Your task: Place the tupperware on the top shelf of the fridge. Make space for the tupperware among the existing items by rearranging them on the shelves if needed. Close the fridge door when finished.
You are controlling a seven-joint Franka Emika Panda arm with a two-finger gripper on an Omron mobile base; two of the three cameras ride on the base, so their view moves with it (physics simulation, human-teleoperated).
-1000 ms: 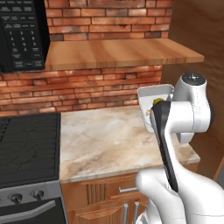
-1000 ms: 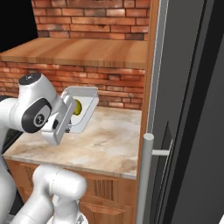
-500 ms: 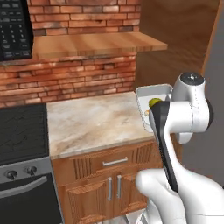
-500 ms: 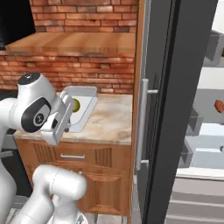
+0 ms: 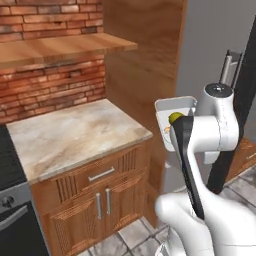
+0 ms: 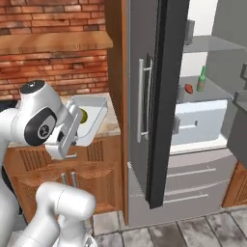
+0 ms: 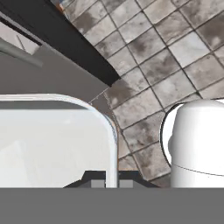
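The base has swung right since a second ago: the marble worktop [image 5: 75,135] now sits at frame left and the tall grey fridge [image 6: 144,96], door open, fills the right base view. The tool [image 7: 111,183] stays pinched on the rim of the shallow white tupperware [image 6: 89,118], carried mid-air at centre left. The pale-grey top shelf [image 6: 212,44] at upper right is not yet within reach, I judge.

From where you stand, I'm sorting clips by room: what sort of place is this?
A home kitchen, by the look of it: a marble-topped counter over wooden cabinets, a brick wall, and an open grey fridge with food on its shelves.

Gripper [image 7: 111,183] clamped on white tupperware [image 7: 52,144] rim, grey tiled floor [image 7: 175,52] beyond.
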